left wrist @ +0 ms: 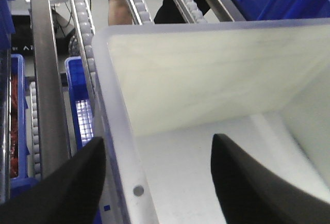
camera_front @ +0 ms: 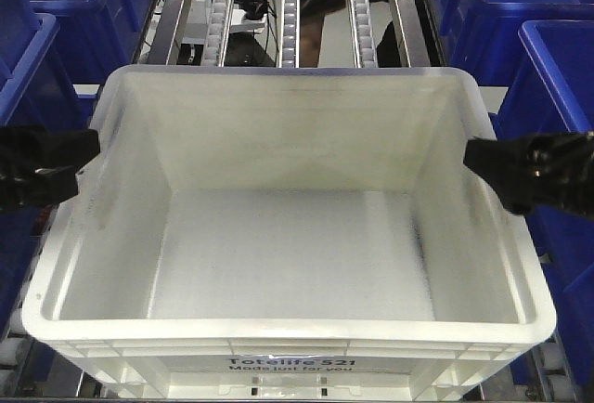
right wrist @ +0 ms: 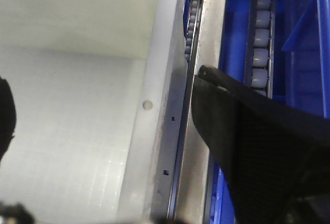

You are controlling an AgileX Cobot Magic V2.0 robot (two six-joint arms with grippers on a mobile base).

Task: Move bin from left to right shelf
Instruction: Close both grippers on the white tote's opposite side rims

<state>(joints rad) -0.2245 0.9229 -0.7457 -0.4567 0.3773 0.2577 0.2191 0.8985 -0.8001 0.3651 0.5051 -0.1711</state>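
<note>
Large white rectangular plastic bin (camera_front: 297,331) is sitting on the steel roller-track shelf (camera_front: 290,13), centred in the front view, with its printed wall facing the camera and dark blue plastic totes (camera_front: 561,78) flanking it on both sides. Left gripper (camera_front: 82,163) and right gripper (camera_front: 487,173) are sitting level at opposite side walls, probably so the load is shared evenly for a two-arm lift. In the left wrist view the jaws are standing wide apart and straddling the rolled rim: outer finger (left wrist: 72,182) over the rollers, inner finger (left wrist: 247,182) over the bin floor, with nothing clamped. The right wrist view is showing the same arrangement: outer finger (right wrist: 247,146) over the shelf rail (right wrist: 206,38), rim in the gap, not gripped. The right inner finger is cropping out at the frame edge to a dark sliver. Pad-to-wall contact is not resolving in either wrist view. The bin's underside and its seating on the rollers are hidden, and its near base is cut off. I cannot tell which shelf is the destination.
</note>
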